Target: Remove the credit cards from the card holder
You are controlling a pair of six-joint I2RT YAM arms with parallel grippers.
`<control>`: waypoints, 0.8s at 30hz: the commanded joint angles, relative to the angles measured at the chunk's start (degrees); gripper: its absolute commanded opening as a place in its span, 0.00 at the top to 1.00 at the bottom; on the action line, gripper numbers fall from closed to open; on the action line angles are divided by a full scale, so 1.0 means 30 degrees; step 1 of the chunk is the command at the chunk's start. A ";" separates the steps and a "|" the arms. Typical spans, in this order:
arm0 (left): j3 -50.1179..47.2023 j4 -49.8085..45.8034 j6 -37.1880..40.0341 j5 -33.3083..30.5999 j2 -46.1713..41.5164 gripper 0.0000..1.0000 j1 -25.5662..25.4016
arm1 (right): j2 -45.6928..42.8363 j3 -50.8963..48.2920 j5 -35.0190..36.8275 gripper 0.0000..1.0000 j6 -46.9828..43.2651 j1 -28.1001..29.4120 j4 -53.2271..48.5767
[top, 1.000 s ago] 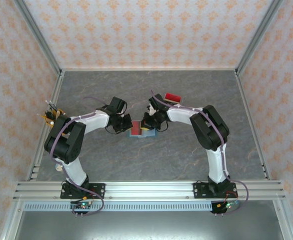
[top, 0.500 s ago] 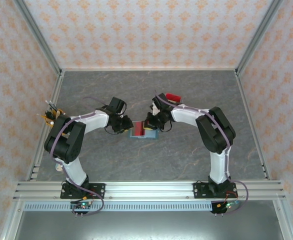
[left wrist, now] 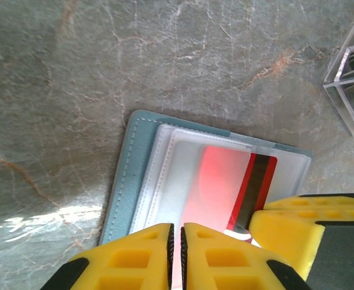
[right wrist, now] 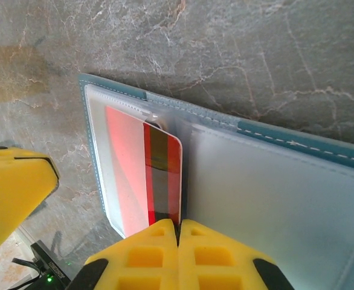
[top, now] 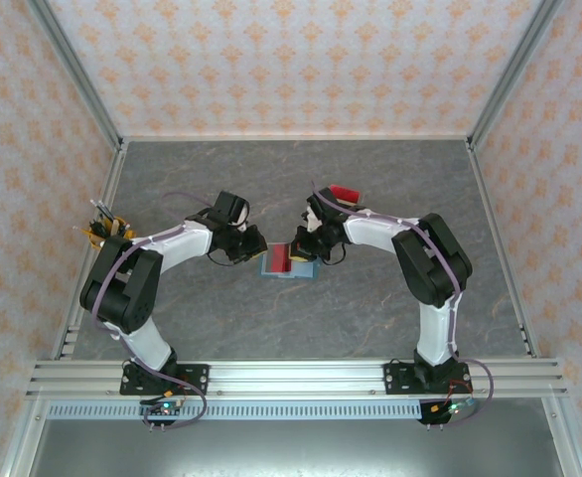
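The teal card holder [top: 289, 264] lies open on the grey table between the two arms. A red card [right wrist: 164, 175] with a dark stripe sticks partway out of its clear inner pocket [left wrist: 183, 175]. My right gripper [right wrist: 178, 227] is shut on the near edge of that red card [left wrist: 252, 187], beside the holder's fold. My left gripper [left wrist: 176, 241] is slightly open at the near edge of the holder [left wrist: 125, 175], with only a thin slit between the pads, over the clear sleeve. In the top view the left gripper [top: 255, 245] and right gripper [top: 299, 248] face each other across the holder.
A clear plastic box [left wrist: 351, 78] stands just beyond the holder, and a red flat piece [top: 344, 193] shows there behind the right arm. A small orange-yellow object [top: 102, 230] sits at the table's left rail. Patterned walls close in three sides.
Both grippers have shifted slightly. More of the red card now shows in the open holder than a second ago.
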 commanded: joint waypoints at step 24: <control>-0.0039 -0.0537 0.0002 -0.0977 0.1783 0.80 -0.0706 | -0.2905 -0.1445 0.0424 1.00 0.0981 -0.0501 -0.1172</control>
